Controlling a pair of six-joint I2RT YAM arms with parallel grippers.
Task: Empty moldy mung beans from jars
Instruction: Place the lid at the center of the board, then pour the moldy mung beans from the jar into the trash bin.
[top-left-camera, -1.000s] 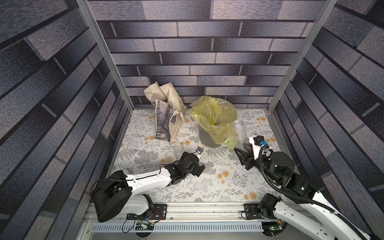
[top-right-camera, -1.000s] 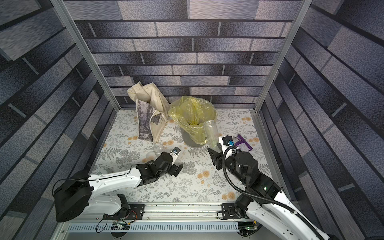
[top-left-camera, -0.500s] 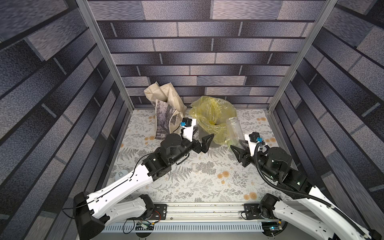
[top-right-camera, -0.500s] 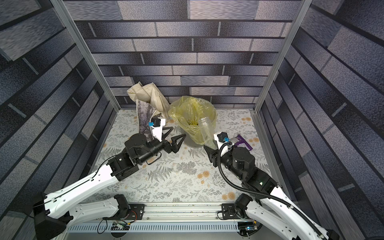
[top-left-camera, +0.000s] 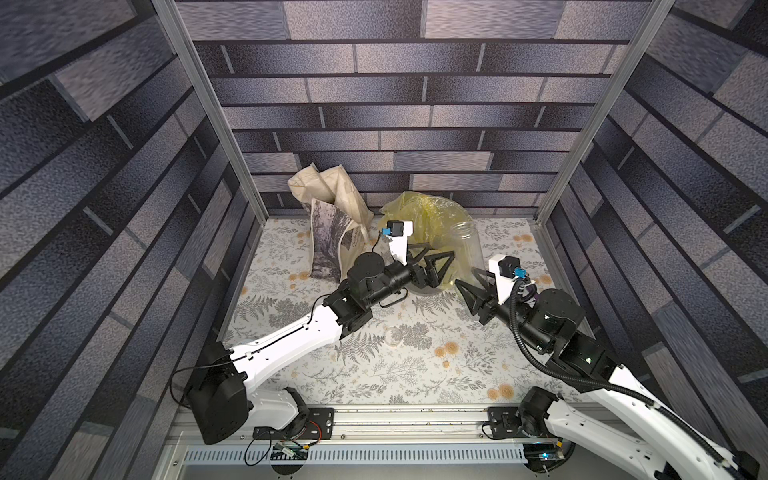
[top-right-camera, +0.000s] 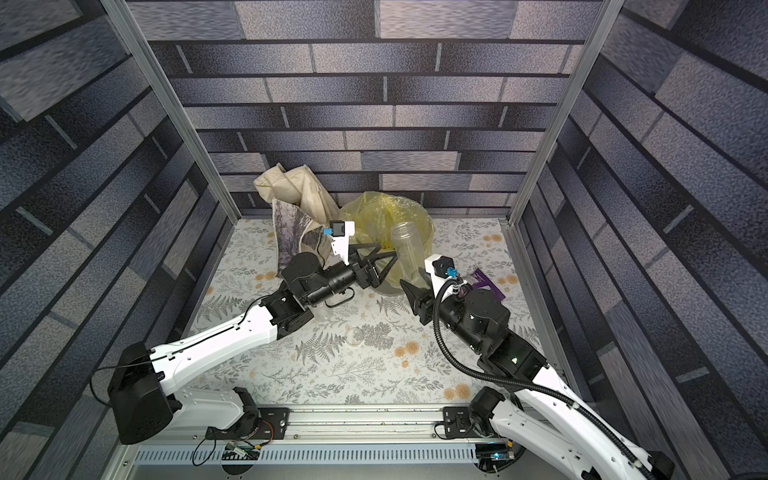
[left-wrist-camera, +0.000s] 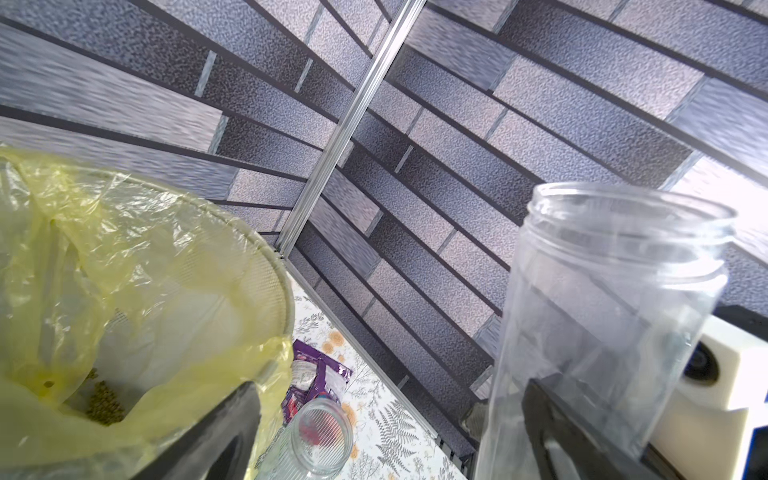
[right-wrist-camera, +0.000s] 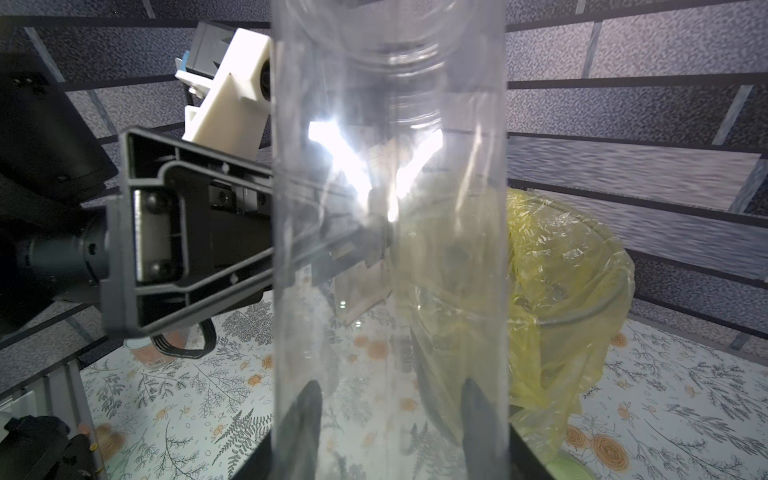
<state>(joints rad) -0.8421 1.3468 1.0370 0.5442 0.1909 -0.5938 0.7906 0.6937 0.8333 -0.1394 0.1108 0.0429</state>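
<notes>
The right gripper (top-left-camera: 471, 280) is clamped on the bottom end of a tall clear lidless plastic jar (top-left-camera: 465, 245). It holds the jar mouth uppermost at the right near side of the big grey bucket lined with a yellow translucent plastic bag (top-left-camera: 419, 208). In the right wrist view its two dark fingers (right-wrist-camera: 301, 415) press the jar's lower wall from opposite sides. The jar is see-through from end to end and looks empty.

The left gripper (top-left-camera: 440, 251) reaches in from the left over the bucket's near edge with its jaws spread wide and nothing between them. Its fingertips are close beside the held jar; whether they touch it cannot be told.

The left wrist view shows a small heap of tiny olive-green mung beans (left-wrist-camera: 104, 401) low down inside the yellow bag. By the bucket's foot a wider ribbed clear jar (left-wrist-camera: 320, 436), open-mouthed, seems to stand upright on the floral-patterned table (top-left-camera: 415, 374), near a purple packet (left-wrist-camera: 318, 374).

A whitish translucent round lid (top-left-camera: 392, 337) lies flat on the table, nearer than both grippers and well apart from them. A tall cream cloth tote with a grey print (top-left-camera: 332, 232) stands just left of the bucket.
</notes>
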